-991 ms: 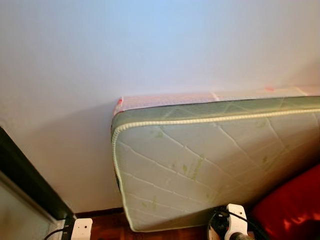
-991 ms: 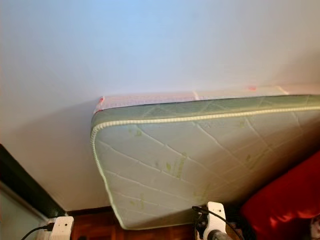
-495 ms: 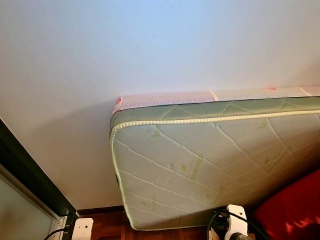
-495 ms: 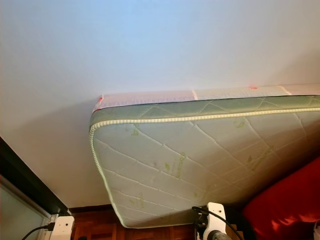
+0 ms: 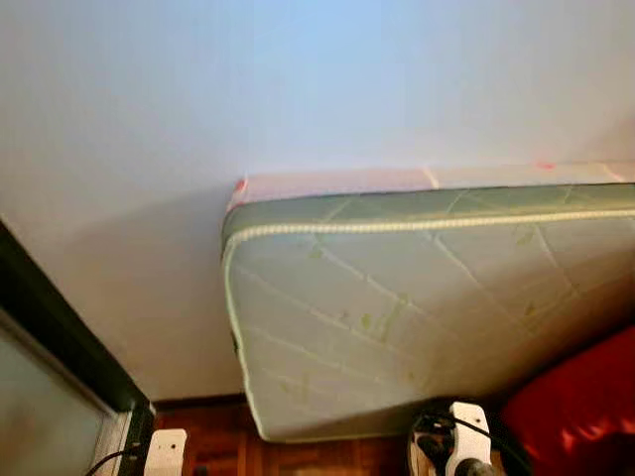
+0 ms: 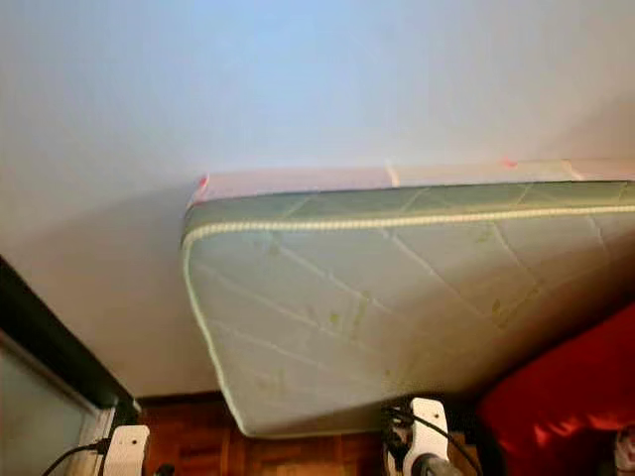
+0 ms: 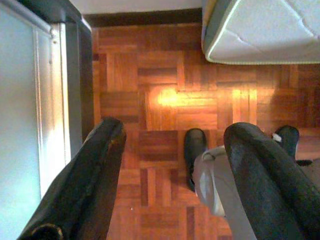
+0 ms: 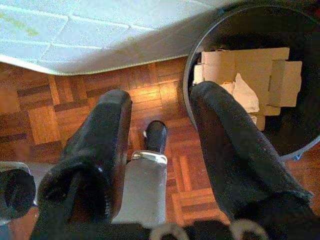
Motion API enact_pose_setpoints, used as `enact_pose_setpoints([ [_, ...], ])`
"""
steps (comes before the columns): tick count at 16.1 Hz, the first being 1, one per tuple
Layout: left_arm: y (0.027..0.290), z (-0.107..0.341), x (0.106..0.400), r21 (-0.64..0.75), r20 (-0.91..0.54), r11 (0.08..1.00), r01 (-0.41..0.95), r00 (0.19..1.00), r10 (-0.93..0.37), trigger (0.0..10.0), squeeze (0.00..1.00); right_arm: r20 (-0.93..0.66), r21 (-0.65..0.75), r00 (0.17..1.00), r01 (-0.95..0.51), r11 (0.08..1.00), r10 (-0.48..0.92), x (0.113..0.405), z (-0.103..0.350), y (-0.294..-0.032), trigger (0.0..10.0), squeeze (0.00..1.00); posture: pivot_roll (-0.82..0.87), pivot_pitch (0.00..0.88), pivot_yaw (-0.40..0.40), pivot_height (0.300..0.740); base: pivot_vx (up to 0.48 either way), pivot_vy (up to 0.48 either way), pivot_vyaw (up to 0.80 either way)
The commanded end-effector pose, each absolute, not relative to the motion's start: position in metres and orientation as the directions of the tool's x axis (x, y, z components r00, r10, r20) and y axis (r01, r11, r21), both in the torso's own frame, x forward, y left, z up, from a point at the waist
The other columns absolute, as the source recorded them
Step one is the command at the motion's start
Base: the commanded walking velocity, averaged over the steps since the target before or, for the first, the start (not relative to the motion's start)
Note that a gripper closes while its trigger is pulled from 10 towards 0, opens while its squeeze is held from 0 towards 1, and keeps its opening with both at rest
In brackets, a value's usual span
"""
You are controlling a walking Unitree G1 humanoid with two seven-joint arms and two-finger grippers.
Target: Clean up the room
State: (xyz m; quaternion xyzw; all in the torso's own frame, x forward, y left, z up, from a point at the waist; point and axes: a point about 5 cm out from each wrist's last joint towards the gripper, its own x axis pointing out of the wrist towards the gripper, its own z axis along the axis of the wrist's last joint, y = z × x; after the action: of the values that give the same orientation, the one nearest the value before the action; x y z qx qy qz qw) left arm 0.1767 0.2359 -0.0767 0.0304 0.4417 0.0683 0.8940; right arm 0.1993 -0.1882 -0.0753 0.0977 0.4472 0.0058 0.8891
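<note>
A round dark bin (image 8: 187, 75) stands on the parquet floor (image 8: 45, 112) and holds torn pieces of cardboard (image 8: 250, 65). My right gripper (image 8: 162, 95) hangs open above the floor right beside the bin's rim, with nothing between its fingers. My left gripper (image 7: 177, 129) is open too, hanging empty over the parquet (image 7: 150, 70) near a glass door. The white wrist parts of both arms (image 5: 466, 441) show at the bottom of the eye views.
A quilted white and green mattress (image 5: 417, 317) leans against the white wall (image 5: 298, 89), its lower corner (image 7: 260, 30) just off the floor. A red soft thing (image 5: 585, 407) lies at the right. A dark door frame (image 5: 50, 337) with glass (image 7: 25, 100) runs along the left.
The eye views have shifted slightly and turned blurry, so the camera moved. The mattress keeps its place, and both arms moved along with the camera.
</note>
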Motion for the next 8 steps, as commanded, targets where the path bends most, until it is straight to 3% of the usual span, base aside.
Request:
enact_pose_setpoints([
  [1,0.2342,-0.0801,0.171,0.112,-0.803,0.989,-0.094,0.577,0.146,10.0,0.0,-0.79,0.176,0.606,0.078,0.981,0.094,0.1991,-0.0749,-0.1905,10.0,0.0,0.12,0.0,-0.064,0.74,-0.296,0.0,0.0],
  [8,0.2359,-0.0798,0.1709,0.116,-0.803,0.989,-0.092,0.577,0.148,10.0,0.0,-0.789,0.176,0.606,0.057,0.983,0.105,0.1996,-0.0747,-0.1892,10.0,0.0,0.12,0.0,-0.06,0.74,-0.297,0.0,0.0],
])
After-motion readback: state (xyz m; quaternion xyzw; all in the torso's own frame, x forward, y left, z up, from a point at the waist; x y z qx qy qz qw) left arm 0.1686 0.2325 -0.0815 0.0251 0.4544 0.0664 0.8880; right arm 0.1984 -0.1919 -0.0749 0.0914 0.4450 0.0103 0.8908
